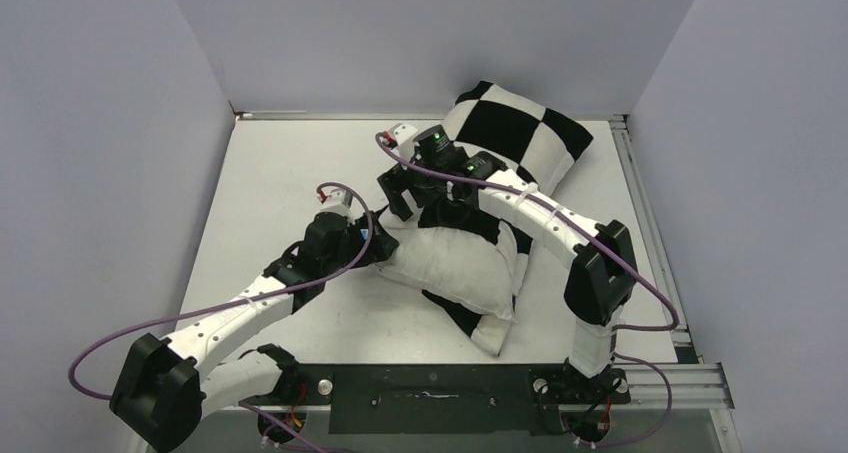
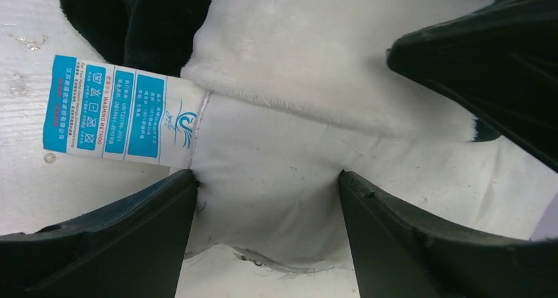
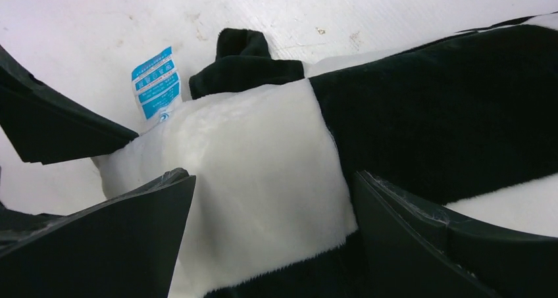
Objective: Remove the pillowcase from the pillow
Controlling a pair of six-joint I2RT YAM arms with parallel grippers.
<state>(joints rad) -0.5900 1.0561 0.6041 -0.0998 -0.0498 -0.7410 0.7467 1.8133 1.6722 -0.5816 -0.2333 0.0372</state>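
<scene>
Your pillowcase [image 1: 520,128] is only partly off. Its checkered bulk lies puffed at the far right of the desk [image 1: 270,173] and runs down under the right arm, with more of it showing beneath the pillow's near edge. The pillow [image 1: 455,263] sticks out bare and white at mid-desk, toward the left arm. One end is exposed, but you can't tell from here how much of it sits inside the cover.

In the left wrist view the pillow's corner, with its blue care label [image 2: 108,107], lies between the fingers of the left claw [image 2: 266,179]. That claw stands open astride the corner, not clamped on it. The right claw [image 3: 273,179] hovers wide open just over the plush hem of the cover and holds nothing.

I'd judge you're around midway: both grips are yet to be made, and then the cover has to be drawn away from the pillow.
</scene>
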